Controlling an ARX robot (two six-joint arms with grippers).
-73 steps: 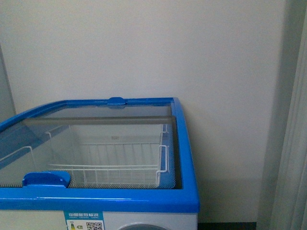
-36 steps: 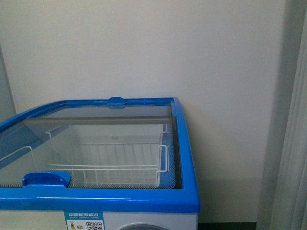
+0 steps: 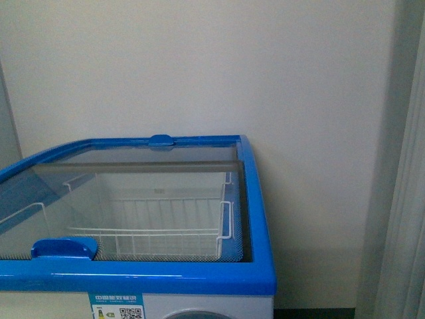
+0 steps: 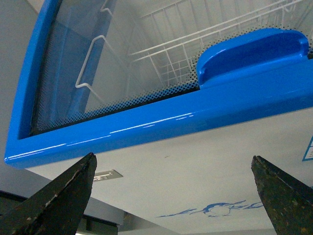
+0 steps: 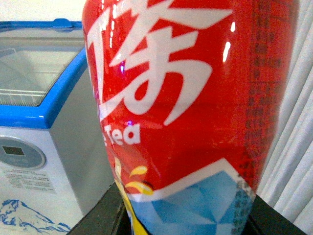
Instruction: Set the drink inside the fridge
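- Left hand [image 4: 173, 157] is released. Its two dark, scuffed fingers [image 4: 63, 200] are spread wide apart with nothing between them.
- Straight ahead of that hand, near but not touching, is the white chest fridge with the glossy blue top rim [image 4: 146, 127]. The hand is aimed at the white front wall just under the rim.
- A chunky blue plastic handle [image 4: 252, 54] sits on the edge of the sliding glass lid [image 4: 63, 73], past the rim from the left hand. It's more in line with one finger than the other.
- Right hand [image 5: 188, 215] is grasping the red-labelled plastic drink bottle with big white characters [image 5: 186, 98]. The bottle fills nearly the whole wrist view. Only dark bits of the hand show on either side of its lower end, so I'd say it's clamped, but the actual contact is hidden.
- The bottle is upright in that hand. It's outside the fridge [image 5: 49, 115], which stands well apart from it, beyond the hand.
- A pale pleated curtain [image 5: 293, 147] hangs close on the hand's other side.
- From the front, the fridge [image 3: 199, 276] stands against a plain cream wall [image 3: 265, 80]. A white wire basket [image 3: 159, 232] shows through the glass lid [image 3: 133, 193], just behind the blue handle [image 3: 63, 248].
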